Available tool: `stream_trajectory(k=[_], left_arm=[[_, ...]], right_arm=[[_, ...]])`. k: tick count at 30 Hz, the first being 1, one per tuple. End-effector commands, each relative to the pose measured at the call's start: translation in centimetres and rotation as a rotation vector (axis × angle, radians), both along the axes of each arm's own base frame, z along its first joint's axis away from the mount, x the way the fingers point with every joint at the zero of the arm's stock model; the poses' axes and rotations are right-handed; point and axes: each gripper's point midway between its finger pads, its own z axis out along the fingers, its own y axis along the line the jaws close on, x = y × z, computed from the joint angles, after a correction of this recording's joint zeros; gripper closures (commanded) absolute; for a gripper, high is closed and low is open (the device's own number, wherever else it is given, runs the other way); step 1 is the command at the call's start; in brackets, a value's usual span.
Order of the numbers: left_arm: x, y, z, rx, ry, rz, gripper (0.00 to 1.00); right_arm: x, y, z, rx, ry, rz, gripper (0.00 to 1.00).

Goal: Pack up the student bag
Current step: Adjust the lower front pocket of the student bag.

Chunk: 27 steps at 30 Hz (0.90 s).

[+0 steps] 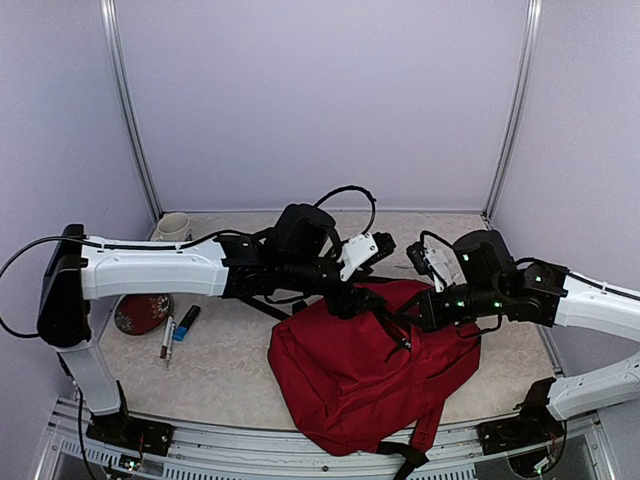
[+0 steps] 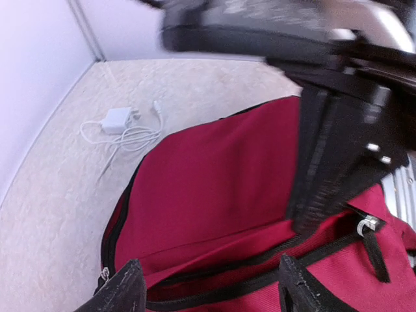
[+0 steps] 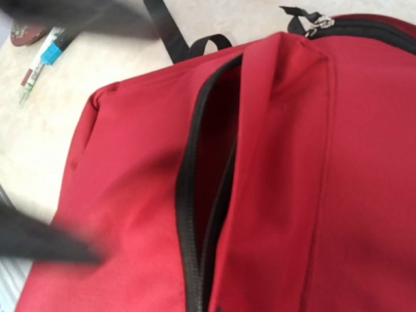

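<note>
The student bag point(image 1: 350, 375) lies on the tabletop point(image 1: 220, 380), directly beneath the left pincer point(image 2: 211, 292), whose fingers are partly open. The right pincer point(image 1: 418, 312) is seen just beside it at the bag's upper edge; it is closed. The partly open zipper point(image 3: 187, 195) should be widened evenly, with fabric gripped close to the teeth.
</note>
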Motion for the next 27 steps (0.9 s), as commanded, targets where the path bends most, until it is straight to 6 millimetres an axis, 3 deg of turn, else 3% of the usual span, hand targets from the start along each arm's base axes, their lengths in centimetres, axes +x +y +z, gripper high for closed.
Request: stream_trajectory(k=[1,4,7,12,16,20,25,26,27], left_arm=[[2.7,0.7,-2.4,0.015,0.182,0.206,0.29],[2.6,0.6,-3.3,0.016,0.217,0.235,0.18],[3.9,1.4,-5.4,0.065,0.226,0.304,0.08],[5.2,2.9,-8.6,0.126,0.279,0.358,0.08],[4.5,3.6,-9.9,0.147,0.307,0.357,0.08],[3.8,4.6,-11.0,0.173,0.327,0.361,0.08],[3.1,5.9,-11.2,0.183,0.340,0.374,0.12],[2.9,5.9,-11.0,0.181,0.341,0.369,0.18],[2.7,6.0,-10.9,0.179,0.344,0.362,0.34]], right_arm=[[0.9,0.1,1.6,0.060,-0.047,-0.032,1.00],[0.9,0.1,1.4,0.059,-0.044,-0.032,1.00],[1.0,0.1,1.5,0.055,-0.051,-0.037,1.00],[1.4,-0.5,0.9,0.023,-0.051,-0.068,1.00],[2.4,-1.8,-1.0,-0.044,-0.014,-0.124,1.00],[3.6,-2.8,-0.9,-0.054,-0.010,-0.167,1.00],[4.3,-3.6,-1.1,-0.065,0.003,-0.184,1.00],[4.3,-3.5,-1.1,-0.062,0.005,-0.175,1.00],[4.3,-3.2,-1.0,-0.057,0.001,-0.154,1.00]])
